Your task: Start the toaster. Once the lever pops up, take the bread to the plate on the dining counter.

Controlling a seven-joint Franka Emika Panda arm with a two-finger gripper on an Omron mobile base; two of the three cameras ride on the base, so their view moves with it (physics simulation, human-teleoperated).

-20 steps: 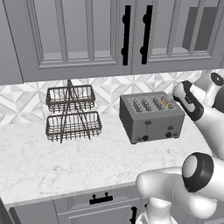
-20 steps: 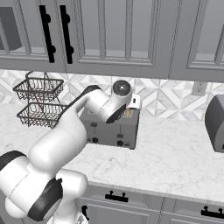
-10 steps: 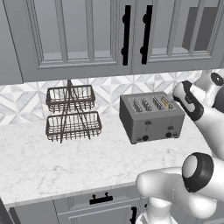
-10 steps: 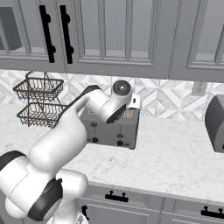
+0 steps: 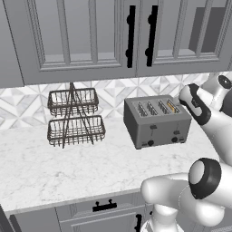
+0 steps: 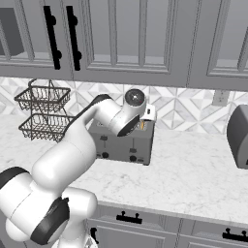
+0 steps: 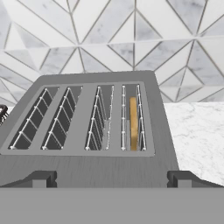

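**Operator:** On the wall counter (image 5: 54, 170), working from left to right, what is present?

**Technician:** At far left stands a two-tier wire basket (image 5: 74, 117). To its right sits the toaster (image 5: 156, 120), with four slots on top and levers and knobs on its front face. The bread (image 7: 133, 124) stands upright in the rightmost slot, sunk low between the guide wires. Further right, the gripper (image 7: 111, 178) hovers above the toaster's right end, looking down into the slots.

**Operator:** State of the gripper?

**Technician:** Its two tips stand as wide apart as they go. Nothing is between them.

**Operator:** What has changed over the last second?

**Technician:** Nothing visible. Arm, toaster and bread hold the same positions in both base views.

**Operator:** Meaning for the task?

**Technician:** Judged from this, the arm is pausing over the slots. Whether the lever is pressed cannot be read from these views. The slice has not been lifted, so pickup and transfer to the plate both remain.
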